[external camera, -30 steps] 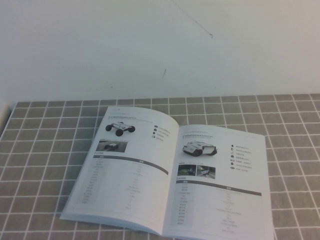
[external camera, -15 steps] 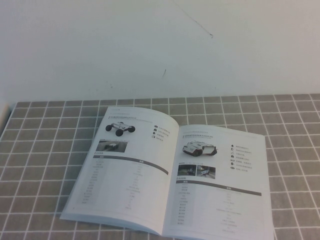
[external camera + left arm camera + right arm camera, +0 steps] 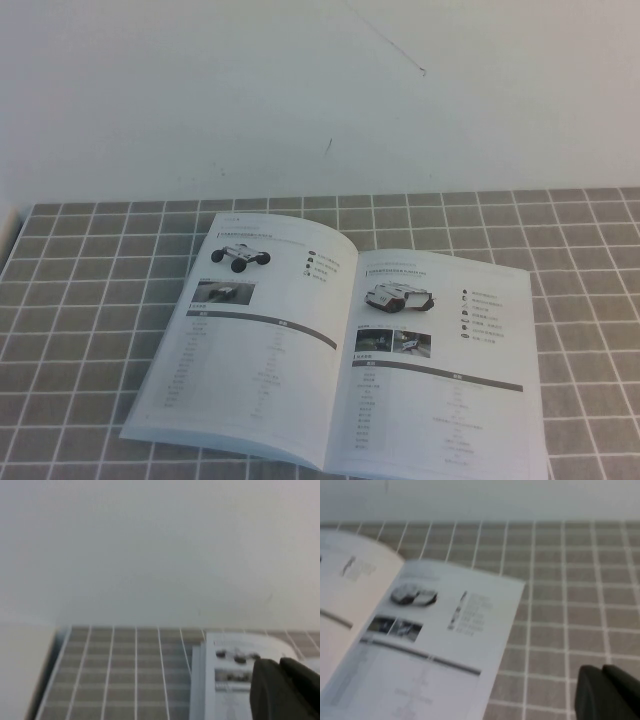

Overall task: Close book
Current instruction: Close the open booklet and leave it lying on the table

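One book (image 3: 340,350), a thin paper booklet, lies open flat mid-table with two white printed pages showing. The table (image 3: 90,290) has grey square tiles with white grout. Two grippers, both dark. The left gripper (image 3: 285,690) is by the book's left edge, the right gripper (image 3: 607,692) over tiles right of the book. Cannot tell whether either is open or closed.

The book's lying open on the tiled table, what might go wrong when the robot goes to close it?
1. The book lies flat on the table; the left gripper, near its left edge, may struggle to get under a thin page and crease it.
2. The right gripper, over bare table beside the right page, isn't pinning the book, so it may slide.
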`<control>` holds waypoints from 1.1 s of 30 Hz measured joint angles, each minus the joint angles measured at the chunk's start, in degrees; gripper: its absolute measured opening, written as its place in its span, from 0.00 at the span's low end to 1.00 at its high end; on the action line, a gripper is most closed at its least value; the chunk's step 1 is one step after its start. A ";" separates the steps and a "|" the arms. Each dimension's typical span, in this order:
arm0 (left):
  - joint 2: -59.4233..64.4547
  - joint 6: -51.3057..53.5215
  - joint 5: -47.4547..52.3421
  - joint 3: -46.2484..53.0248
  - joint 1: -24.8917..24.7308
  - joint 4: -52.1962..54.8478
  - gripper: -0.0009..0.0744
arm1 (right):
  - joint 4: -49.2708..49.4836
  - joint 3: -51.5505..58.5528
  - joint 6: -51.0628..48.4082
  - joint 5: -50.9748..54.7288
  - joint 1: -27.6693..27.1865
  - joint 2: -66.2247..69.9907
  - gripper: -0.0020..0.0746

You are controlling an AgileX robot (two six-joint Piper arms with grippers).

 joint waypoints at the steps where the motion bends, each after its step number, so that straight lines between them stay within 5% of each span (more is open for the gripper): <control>1: 2.14 -0.15 3.02 -1.34 0.00 -0.63 0.01 | 2.69 -0.03 -3.16 1.32 0.00 2.87 0.02; 9: 19.94 2.58 11.20 -5.60 0.00 -16.42 0.01 | 14.84 -2.95 -24.12 3.74 0.38 27.35 0.02; 17: 33.72 17.07 6.71 -5.72 0.00 -36.06 0.01 | 15.71 -10.59 -27.13 -1.51 8.23 44.24 0.02; 24: 46.04 22.79 4.51 -6.26 0.00 -38.63 0.01 | 15.83 -18.12 -27.54 -3.73 17.23 56.76 0.02; 33: 63.69 30.51 5.96 -15.00 0.00 -39.48 0.01 | 15.83 -21.66 -24.55 -4.64 18.25 65.80 0.02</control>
